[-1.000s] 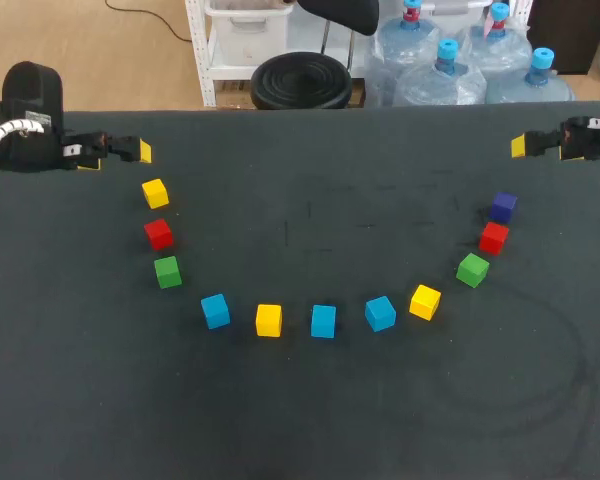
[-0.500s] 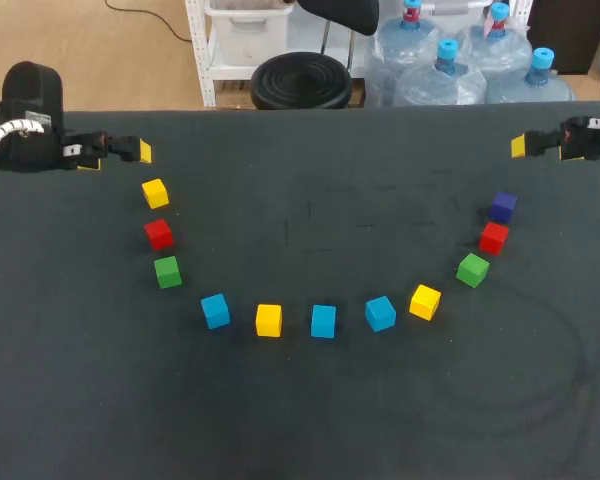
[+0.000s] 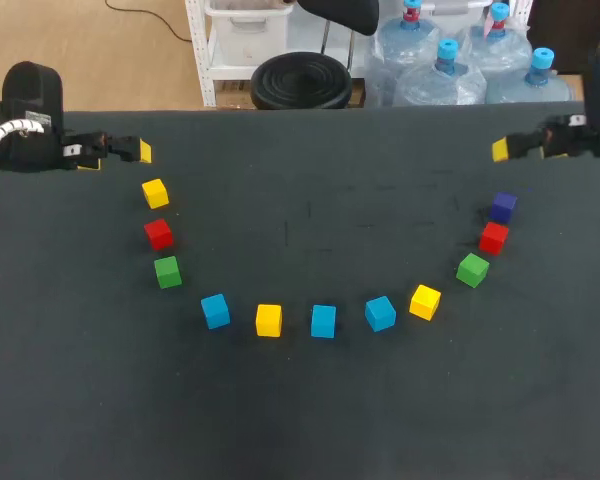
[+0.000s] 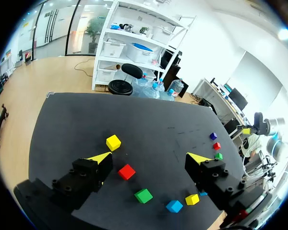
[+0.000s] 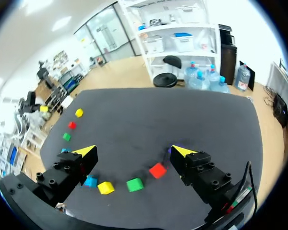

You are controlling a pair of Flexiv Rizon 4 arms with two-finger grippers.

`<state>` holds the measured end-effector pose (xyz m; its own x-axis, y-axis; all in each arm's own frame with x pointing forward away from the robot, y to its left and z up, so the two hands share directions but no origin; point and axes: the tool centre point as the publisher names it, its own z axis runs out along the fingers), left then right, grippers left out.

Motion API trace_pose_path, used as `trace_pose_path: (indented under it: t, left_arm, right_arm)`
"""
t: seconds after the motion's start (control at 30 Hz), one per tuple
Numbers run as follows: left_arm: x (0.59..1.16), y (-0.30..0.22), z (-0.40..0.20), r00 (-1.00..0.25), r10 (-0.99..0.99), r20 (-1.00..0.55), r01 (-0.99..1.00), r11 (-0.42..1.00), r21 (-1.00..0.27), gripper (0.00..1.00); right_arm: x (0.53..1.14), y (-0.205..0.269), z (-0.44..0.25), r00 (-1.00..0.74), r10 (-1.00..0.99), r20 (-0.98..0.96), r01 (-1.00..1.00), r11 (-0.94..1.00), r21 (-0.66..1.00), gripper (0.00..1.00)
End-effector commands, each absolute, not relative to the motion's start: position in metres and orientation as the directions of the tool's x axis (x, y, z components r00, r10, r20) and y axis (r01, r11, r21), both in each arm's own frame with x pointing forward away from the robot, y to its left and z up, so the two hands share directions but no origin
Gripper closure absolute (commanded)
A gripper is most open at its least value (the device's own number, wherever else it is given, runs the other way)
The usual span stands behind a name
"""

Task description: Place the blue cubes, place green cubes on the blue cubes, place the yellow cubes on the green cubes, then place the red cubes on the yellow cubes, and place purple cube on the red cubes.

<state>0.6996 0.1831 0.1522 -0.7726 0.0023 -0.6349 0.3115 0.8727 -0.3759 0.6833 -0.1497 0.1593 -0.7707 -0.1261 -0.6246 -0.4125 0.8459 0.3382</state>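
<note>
Tabletop (image 3: 310,420): dark, carrying a U-shaped row of eleven plain pieces, none stacked.
Left side: far yellow cube (image 3: 155,193), left red cube (image 3: 158,234), left green cube (image 3: 167,271).
Base: left blue cube (image 3: 215,310), middle yellow cube (image 3: 268,320), middle blue cube (image 3: 323,321), right blue cube (image 3: 380,313), right yellow cube (image 3: 425,301).
Right side: right green cube (image 3: 472,269), right red cube (image 3: 494,237), purple cube (image 3: 503,207).
Left end effector (image 4: 150,157): wide open, empty, beyond the far yellow cube.
Right end effector (image 5: 133,151): wide open, empty, beyond the purple cube.

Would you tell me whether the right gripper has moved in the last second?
Yes. The right gripper has shifted leftward in the head view, from right of the purple cube to directly beyond it.
</note>
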Motion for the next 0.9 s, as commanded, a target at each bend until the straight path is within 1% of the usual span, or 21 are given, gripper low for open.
trace_pose_path:
  t: [0.03,0.27,0.4,0.53,0.7,0.9]
  left_arm:
    - [0.699,0.185,0.150,-0.768,0.000,-0.641,0.319,0.867,-0.382,0.00]
    - [0.699,0.185,0.150,-0.768,0.000,-0.641,0.319,0.867,-0.382,0.00]
    - [0.699,0.185,0.150,-0.768,0.000,-0.641,0.319,0.867,-0.382,0.00]
    - [0.699,0.185,0.150,-0.768,0.000,-0.641,0.319,0.867,-0.382,0.00]
    - [0.699,0.185,0.150,-0.768,0.000,-0.641,0.319,0.867,-0.382,0.00]
    - [0.699,0.185,0.150,-0.768,0.000,-0.641,0.319,0.867,-0.382,0.00]
  right_arm:
    - [0.674,-0.134,0.175,-0.787,-0.230,-0.573,-0.478,0.814,0.330,0.00]
    - [0.652,-0.100,0.172,-0.760,-0.416,-0.499,-0.596,0.753,0.281,0.00]
    - [0.644,-0.083,0.150,-0.742,-0.516,-0.428,-0.647,0.719,0.255,0.00]
    - [0.640,-0.071,0.124,-0.743,-0.572,-0.348,-0.663,0.698,0.269,0.00]
    - [0.640,-0.052,0.109,-0.728,-0.616,-0.299,-0.685,0.673,0.281,0.00]
    - [0.639,-0.025,0.098,-0.707,-0.668,-0.232,-0.707,0.672,0.220,0.00]
